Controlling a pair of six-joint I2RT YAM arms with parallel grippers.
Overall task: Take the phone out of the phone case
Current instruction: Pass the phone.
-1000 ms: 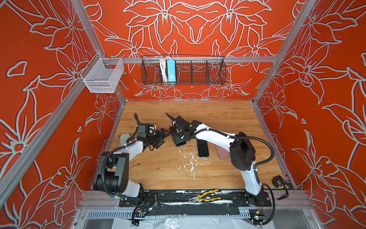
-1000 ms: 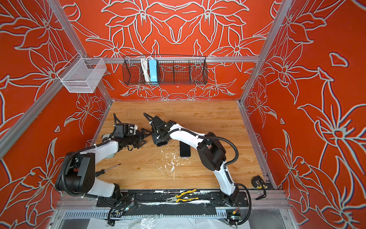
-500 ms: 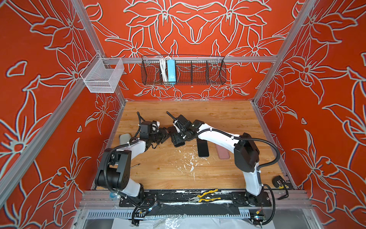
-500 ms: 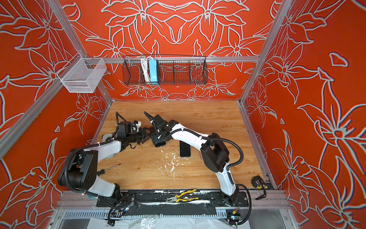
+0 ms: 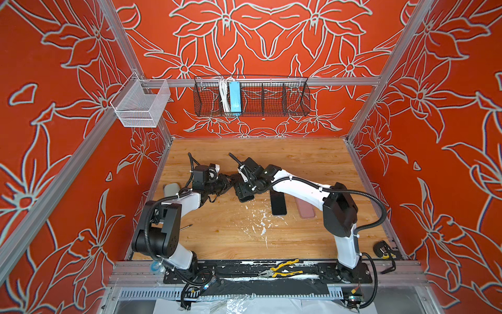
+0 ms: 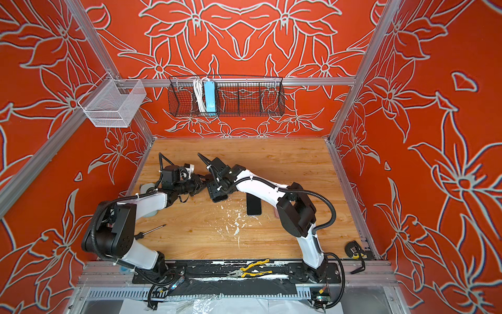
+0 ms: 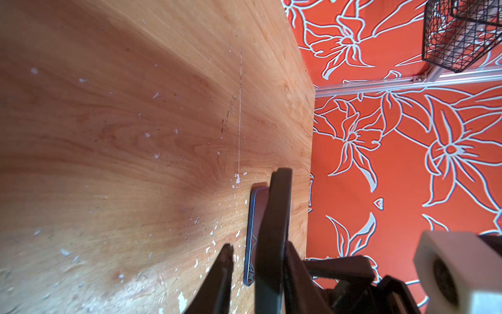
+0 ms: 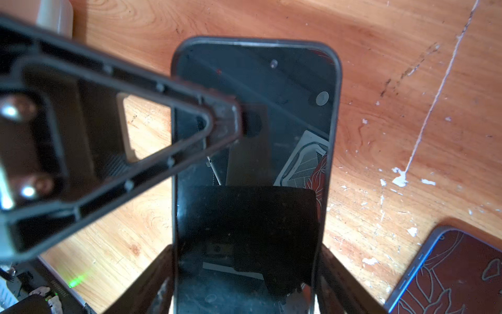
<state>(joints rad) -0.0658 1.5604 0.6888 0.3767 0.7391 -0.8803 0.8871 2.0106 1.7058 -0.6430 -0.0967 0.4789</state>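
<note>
Phone (image 8: 271, 81) clamped in right tool (image 8: 247, 271); left tool (image 7: 258, 252) astride its edge, grip unclear.

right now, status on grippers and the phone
Right gripper shut on phone. Left gripper straddles its edge, grip unclear. Pink case lies beside second phone. Nothing blocking.

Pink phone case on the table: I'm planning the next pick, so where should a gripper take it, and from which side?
Likely across its long edges near the end nearest the robot bases, coming straight down. The pink phone case lies flat, its far end runs under the right arm, and the dark phone lies apart alongside, leaving a finger gap.
</note>
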